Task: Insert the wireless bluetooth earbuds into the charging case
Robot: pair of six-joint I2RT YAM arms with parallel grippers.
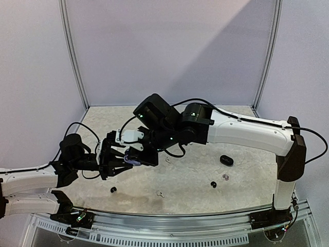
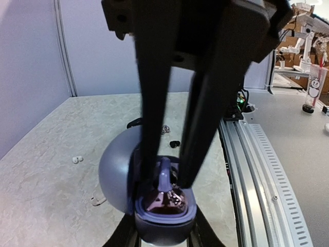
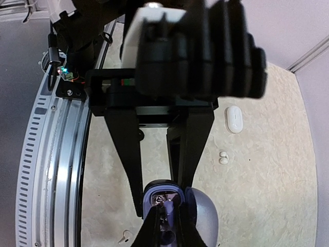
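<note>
Left wrist view, lower centre of frame: the charging case sits open, clamped btwn the fingers of the left gripper, which is nearly closed on its base. The lid is swung out toward frame left. From the top of frame the right gripper reaches down into the open well, jaws only a sliver apart w/ a lavender earbud btwn them. Can't tell if they pinch it or have let go, nor if it's fully seated.

Risks, as I judge them:
- The bud is prob not lined up w/ its socket, so a release could leave it cocked or let it pop out.
- Lifting the fingers could drag it along if it clings to a pad.
- Pressing hard could twist the case in the left grip, since the shell is smooth & rounded.
- The long black fingers could knock the lid.

Materials: the case is a pebble-shaped lavender plastic shell w/ a dark glossy inner tray & small shiny contacts. The bud is tiny and smooth w/ a short stem. The table is pale, mottled, stone-look. Loose white earbuds lie at mid-left, and a black earbud sits at centre behind the case
</note>
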